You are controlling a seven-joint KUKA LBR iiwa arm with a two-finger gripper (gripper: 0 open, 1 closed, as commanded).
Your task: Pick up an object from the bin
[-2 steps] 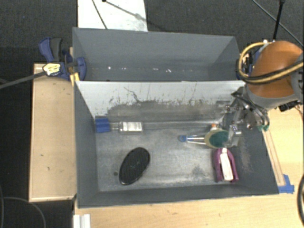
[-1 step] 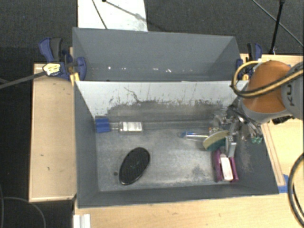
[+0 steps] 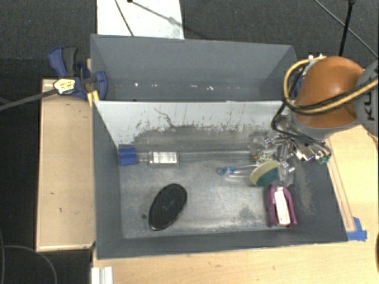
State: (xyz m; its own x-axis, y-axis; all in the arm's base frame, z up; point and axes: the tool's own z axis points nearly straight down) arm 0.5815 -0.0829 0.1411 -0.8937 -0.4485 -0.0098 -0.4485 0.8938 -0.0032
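Metal gripper (image 3: 278, 158) over rounded teal-and-cream object (image 3: 264, 174), near purple block (image 3: 274, 207).

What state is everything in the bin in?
Hand: low, at the right side.
Green and cream thing: lying just under the Hand.
Clear tube: capped, lying flat along the back wall.
Black oval thing: lying flat, front left, alone.
Purple and white pack: lying flat, front right.
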